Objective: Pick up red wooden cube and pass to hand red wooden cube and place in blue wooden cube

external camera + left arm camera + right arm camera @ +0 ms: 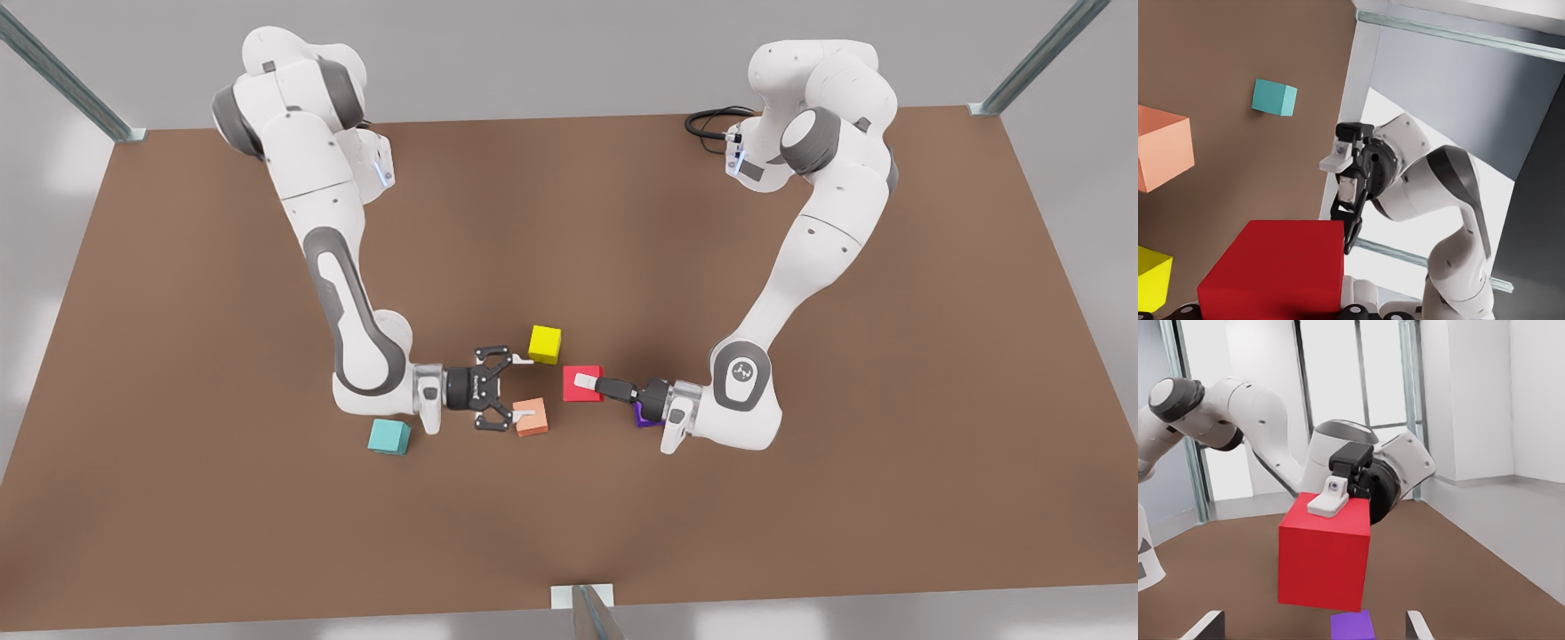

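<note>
The red wooden cube (pixel 582 383) hangs above the table's middle, with my left gripper (pixel 580 382) shut on it; that arm reaches in from the front view's right. The cube looms close in the left wrist view (pixel 1278 267). My right gripper (pixel 524 387), on the arm at the front view's left, faces the cube with its fingers spread open, a short gap away. In the right wrist view the red cube (pixel 1325 560) floats ahead between my open right fingertips (pixel 1205 625). The blue wooden cube (pixel 389 436), teal in colour, rests on the table beside the right wrist (pixel 1274 97).
A peach cube (pixel 532 416) lies just under the right gripper's lower finger. A yellow cube (pixel 545 344) sits beyond its upper finger. A purple cube (pixel 642 415) lies under the left wrist (pixel 1353 625). The brown table (pixel 800 533) ends at metal frame posts.
</note>
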